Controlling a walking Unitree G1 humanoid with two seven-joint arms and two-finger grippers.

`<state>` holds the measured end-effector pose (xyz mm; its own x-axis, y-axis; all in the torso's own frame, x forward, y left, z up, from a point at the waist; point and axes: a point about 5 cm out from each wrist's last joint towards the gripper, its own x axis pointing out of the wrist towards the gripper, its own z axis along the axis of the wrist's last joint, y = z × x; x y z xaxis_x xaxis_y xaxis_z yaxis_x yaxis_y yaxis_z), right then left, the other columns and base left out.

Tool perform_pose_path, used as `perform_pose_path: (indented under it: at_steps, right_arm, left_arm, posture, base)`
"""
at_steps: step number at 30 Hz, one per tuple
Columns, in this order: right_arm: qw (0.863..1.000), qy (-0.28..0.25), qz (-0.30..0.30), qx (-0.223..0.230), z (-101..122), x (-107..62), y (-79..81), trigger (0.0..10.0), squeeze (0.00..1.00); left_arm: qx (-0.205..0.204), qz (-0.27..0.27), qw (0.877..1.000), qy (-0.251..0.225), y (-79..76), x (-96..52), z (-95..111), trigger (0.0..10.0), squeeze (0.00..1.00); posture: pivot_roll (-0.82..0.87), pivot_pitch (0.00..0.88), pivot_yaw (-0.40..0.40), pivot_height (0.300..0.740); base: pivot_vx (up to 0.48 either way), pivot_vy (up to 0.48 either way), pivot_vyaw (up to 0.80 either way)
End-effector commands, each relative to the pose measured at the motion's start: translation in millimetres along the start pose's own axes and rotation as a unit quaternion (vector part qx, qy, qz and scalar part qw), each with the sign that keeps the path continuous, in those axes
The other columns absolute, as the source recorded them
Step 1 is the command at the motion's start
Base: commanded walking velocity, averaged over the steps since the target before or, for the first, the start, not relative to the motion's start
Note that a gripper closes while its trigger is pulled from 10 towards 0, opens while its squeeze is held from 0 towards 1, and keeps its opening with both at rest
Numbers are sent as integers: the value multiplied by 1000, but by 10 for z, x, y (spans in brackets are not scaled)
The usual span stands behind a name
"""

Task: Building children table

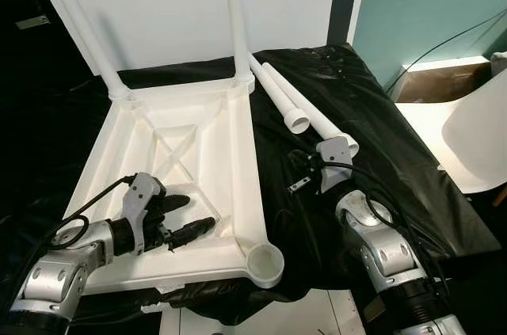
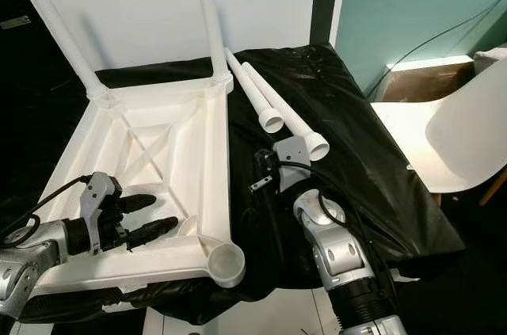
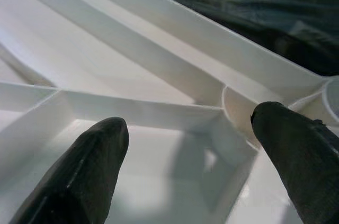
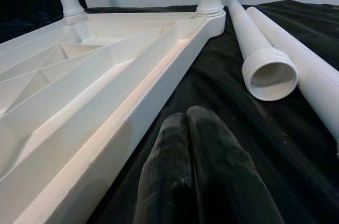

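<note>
The white table top [image 1: 170,153] lies upside down on a black cloth. Two white legs [image 1: 235,18] [image 1: 79,26] stand screwed into its far corners. The near right corner socket [image 1: 265,262] is empty. Two loose legs [image 1: 281,97] [image 1: 321,121] lie side by side on the cloth to the right, one showing a threaded open end [image 4: 267,70]. My left gripper [image 1: 198,214] hovers open over the ribbed underside near the front edge, with nothing between its fingers [image 3: 90,166]. My right gripper [image 4: 186,118] is shut and low over the cloth, between the table top's right edge and the loose legs.
A white chair [image 1: 475,137] stands at the right, beyond the cloth's edge. Behind it are a brown box [image 1: 440,81] and a teal wall. A white wall rises behind the table top. The cloth ends close to my body at the front.
</note>
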<state>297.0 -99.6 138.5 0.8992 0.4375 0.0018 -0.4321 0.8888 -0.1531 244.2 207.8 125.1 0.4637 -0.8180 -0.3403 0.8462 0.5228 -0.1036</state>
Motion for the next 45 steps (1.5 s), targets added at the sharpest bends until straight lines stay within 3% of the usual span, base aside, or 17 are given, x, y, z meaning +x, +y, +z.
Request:
perform_pose_path:
  at_steps: [1, 12, 17, 21, 22, 24, 26, 27, 28, 37, 39, 45]
  right_arm:
    - [1000, -2, 5, -5, 14, 22, 2, 10000, 0]
    - [1000, -1, 5, -8, 17, 14, -14, 10000, 0]
    - [1000, -2, 7, -8, 21, 21, -6, 10000, 0]
    - [1000, -3, 7, -7, 23, 23, -1, 10000, 0]
    - [1000, -3, 6, -6, 21, 20, -7, 10000, 0]
    - [1000, -3, 6, -6, 21, 20, -7, 10000, 0]
    - [1000, -3, 5, -6, 20, 18, -13, 10000, 0]
    - [1000, -3, 5, -6, 20, 18, -13, 10000, 0]
    - [1000, -3, 4, -6, 20, 17, -16, 10000, 0]
    - [1000, -5, 4, -5, 30, 14, -13, 10000, 0]
    - [1000, -4, 5, -5, 27, 13, -7, 10000, 0]
    - [1000, -4, 7, -3, 27, 20, 9, 10000, 0]
  left_arm:
    - [0, -203, 979, 16, -227, -92, -4, 10000, 0]
    - [2, -241, 968, 64, -349, -91, -151, 10000, 0]
    - [25, -252, 960, 121, -371, -73, -272, 10000, 0]
    - [61, -205, 968, 131, -289, 106, -318, 9843, 0]
    - [76, -177, 973, 129, -248, 202, -322, 6627, 0]
    - [76, -177, 973, 129, -248, 202, -322, 6627, 0]
    - [97, -146, 976, 132, -195, 287, -350, 2863, 0]
    - [97, -146, 976, 132, -195, 287, -350, 2863, 0]
    - [106, -133, 976, 134, -175, 320, -362, 0, 0]
    - [134, -45, 980, 140, -23, 513, -409, 0, 0]
    - [143, 3, 982, 126, 78, 604, -378, 0, 0]
    - [145, 28, 983, 109, 133, 705, -311, 431, 0]
  posture:
    - [-47, 0, 66, 740]
    - [-49, 0, 58, 740]
    - [-46, 0, 57, 740]
    - [-53, 0, 60, 740]
    - [-55, 0, 62, 740]
    - [-55, 0, 62, 740]
    - [-59, 0, 63, 740]
    - [-59, 0, 63, 740]
    - [-59, 0, 63, 740]
    - [-59, 0, 60, 740]
    - [-56, 0, 59, 740]
    - [-52, 0, 59, 740]
  base:
    - [0, 0, 0]
    - [0, 0, 0]
    - [0, 0, 0]
    - [0, 0, 0]
    - [0, 0, 0]
    - [0, 0, 0]
    - [0, 0, 0]
    - [0, 0, 0]
    - [0, 0, 0]
    - [0, 0, 0]
    - [0, 0, 0]
    - [0, 0, 0]
